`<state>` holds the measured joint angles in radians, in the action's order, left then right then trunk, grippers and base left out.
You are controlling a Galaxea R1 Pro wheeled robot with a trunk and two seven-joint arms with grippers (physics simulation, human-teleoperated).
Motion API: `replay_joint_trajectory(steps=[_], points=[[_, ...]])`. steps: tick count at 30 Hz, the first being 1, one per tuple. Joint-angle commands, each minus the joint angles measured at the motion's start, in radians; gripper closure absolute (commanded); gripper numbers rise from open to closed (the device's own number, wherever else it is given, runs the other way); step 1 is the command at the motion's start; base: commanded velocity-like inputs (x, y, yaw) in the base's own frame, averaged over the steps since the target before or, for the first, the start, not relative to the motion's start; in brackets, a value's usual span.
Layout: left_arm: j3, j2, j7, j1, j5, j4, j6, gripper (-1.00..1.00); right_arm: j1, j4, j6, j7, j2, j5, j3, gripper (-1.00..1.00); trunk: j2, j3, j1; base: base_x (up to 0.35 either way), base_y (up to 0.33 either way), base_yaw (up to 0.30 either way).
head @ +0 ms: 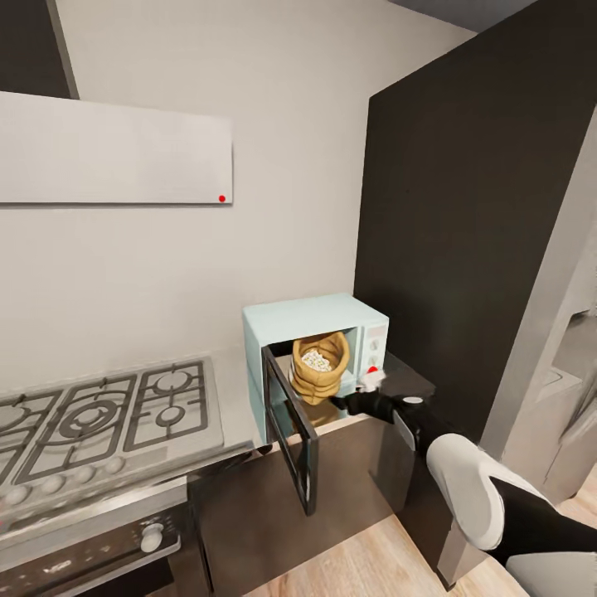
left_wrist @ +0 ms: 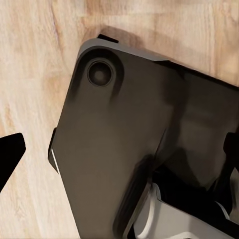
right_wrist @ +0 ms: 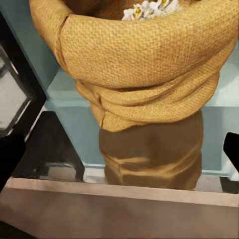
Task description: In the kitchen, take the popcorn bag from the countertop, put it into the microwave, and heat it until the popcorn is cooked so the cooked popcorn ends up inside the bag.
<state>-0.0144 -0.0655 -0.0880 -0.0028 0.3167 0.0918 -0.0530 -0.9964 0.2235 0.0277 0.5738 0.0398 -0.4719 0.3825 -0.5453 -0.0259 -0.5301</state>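
Middle stage of the task. We see the bag [head: 318,365] standing upright in the mouth of the microwave [head: 315,348], the door [head: 290,431] swung wide open and pale puffed popcorn [head: 317,359] showing at the rolled rim — we judge the heating not yet begun. The right gripper [head: 344,402] sits just in front of the bag's base; in the right wrist view the bag [right_wrist: 144,94] looms between two dark fingertips [right_wrist: 10,159] at the frame's edges, so the jaws stand wide apart and hold nothing. The left wrist view looks down on the robot's dark base [left_wrist: 124,144] over wood floor [left_wrist: 30,74]; we cannot tell how the left gripper stands.

Next move, in our judgement: either a retreat of the arm, or a gentle nudge — the sack looks soft and could topple.

Materials: coarse woven tan burlap, creased at the waist; smooth pale-blue casing; dark glass door; glossy grey counter [head: 236,398]; steel hob [head: 108,414].
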Motion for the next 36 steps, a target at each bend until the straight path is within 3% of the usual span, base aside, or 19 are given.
replay_joint_trajectory(steps=[1,5,11,13,16,24,28,36], points=[[-0.001,0.0,-0.002,0.0,0.004,0.001,-0.002,-1.0,-0.001,-0.001,0.001,-0.004,0.008,-0.007,0.009,-1.0,-0.002,-0.002,0.0,0.0,0.0,0.0],[-0.001,0.0,-0.002,0.0,0.004,0.002,-0.002,-1.0,-0.001,-0.015,-0.035,-0.042,0.046,-0.003,0.011,-1.0,-0.002,-0.002,0.0,0.0,0.0,0.0],[-0.001,-0.001,-0.002,0.0,0.004,0.004,-0.002,-1.0,-0.001,-0.016,-0.074,-0.071,0.06,0.003,0.018,-1.0,-0.002,-0.002,0.0,0.0,0.0,0.0],[-0.002,-0.004,-0.004,0.0,0.004,0.004,-0.002,-1.0,-0.001,-0.016,-0.083,-0.09,0.065,0.036,0.019,-1.0,-0.002,-0.002,0.0,0.003,0.0,0.0],[0.002,-0.003,-0.003,0.0,0.005,0.002,-0.002,-1.0,-0.001,-0.016,-0.086,-0.112,0.066,0.051,0.019,-1.0,-0.002,-0.002,0.0,0.189,0.0,0.0],[0.008,-0.003,-0.002,0.0,0.002,0.002,-0.002,-1.0,-0.001,-0.019,-0.086,-0.116,0.074,0.045,0.018,-1.0,-0.002,-0.002,0.0,0.311,0.0,0.0],[0.007,-0.003,-0.002,0.0,0.002,0.002,-0.002,-1.0,-0.001,-0.028,-0.086,-0.11,0.115,0.043,0.018,-1.0,-0.002,-0.002,0.0,0.251,0.0,0.0],[0.005,-0.003,-0.002,0.0,0.002,0.002,-0.002,-1.0,-0.001,-0.062,-0.086,-0.103,0.135,0.042,0.012,-1.0,-0.002,-0.002,0.0,0.111,0.0,0.0]])
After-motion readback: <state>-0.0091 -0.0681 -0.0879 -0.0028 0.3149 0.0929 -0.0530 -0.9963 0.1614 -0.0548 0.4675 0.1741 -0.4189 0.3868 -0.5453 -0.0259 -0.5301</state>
